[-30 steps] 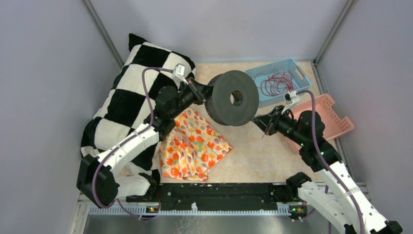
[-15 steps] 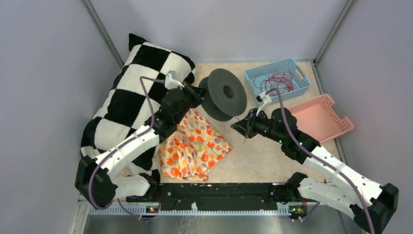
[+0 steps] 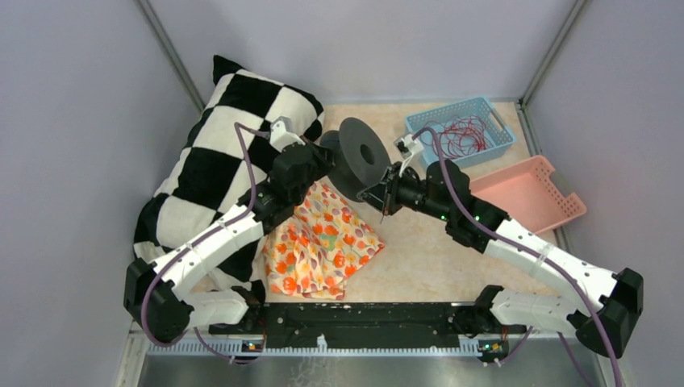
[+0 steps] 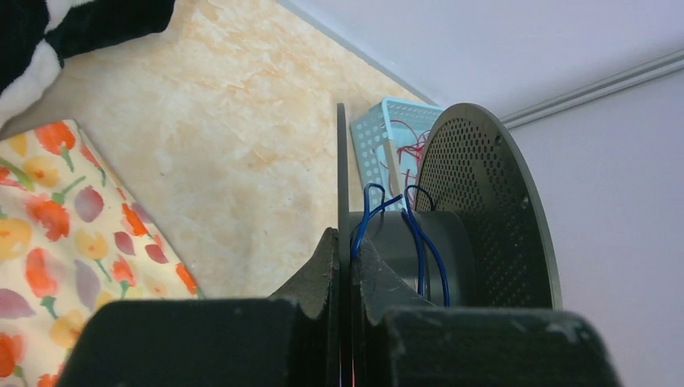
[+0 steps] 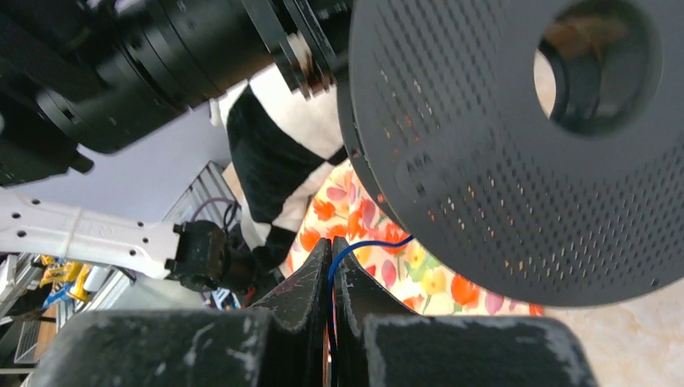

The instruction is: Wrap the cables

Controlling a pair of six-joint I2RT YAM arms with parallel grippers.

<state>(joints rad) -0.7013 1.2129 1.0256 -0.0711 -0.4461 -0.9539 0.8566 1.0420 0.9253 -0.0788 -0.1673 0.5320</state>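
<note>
While left claw (image 4: 344, 242) clamps the spool (image 4: 484, 193), right claw (image 5: 331, 247) pinches the blue cable (image 5: 367, 243)

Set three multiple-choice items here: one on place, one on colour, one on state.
1. Where are the red wires? A pink basket B blue basket C floral cloth
2. What colour is the cable at the spool? A blue B yellow C white
3. The right gripper is: A open B shut on the floral cloth C shut on the cable
B: the red tangle lies inside it. A: blue strands wind round the spool. C: it pinches the cable.
</note>
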